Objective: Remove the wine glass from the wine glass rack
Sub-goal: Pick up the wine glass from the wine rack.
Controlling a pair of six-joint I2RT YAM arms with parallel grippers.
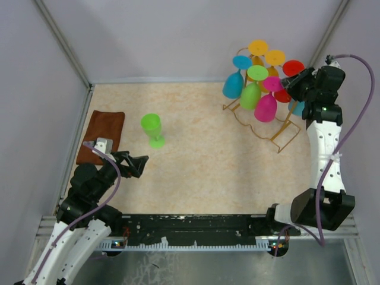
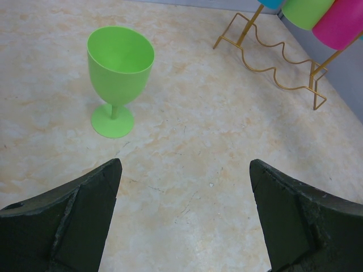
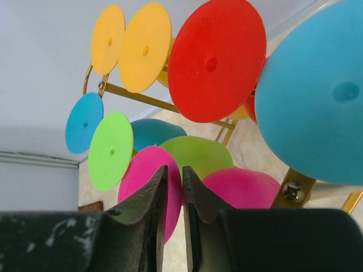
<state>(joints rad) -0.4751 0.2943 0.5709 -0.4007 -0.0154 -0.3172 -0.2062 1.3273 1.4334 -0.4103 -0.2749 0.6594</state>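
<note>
Hanging on the wine glass rack (image 3: 292, 192), the pink wine glass (image 1: 265, 108) looked light, stiff and slippery; its stem seemed the best hold. The right gripper (image 3: 173, 173) was nearly together, its grip unclear; the left gripper (image 2: 184, 215) stood wide apart.

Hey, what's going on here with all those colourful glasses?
Two robot arms share a table. The right hand is up at the golden wire rack, its fingers nearly together in front of a pink glass; whether it grips anything is unclear. One green glass stands upright on the table, with the left hand wide open and empty nearby.
</note>
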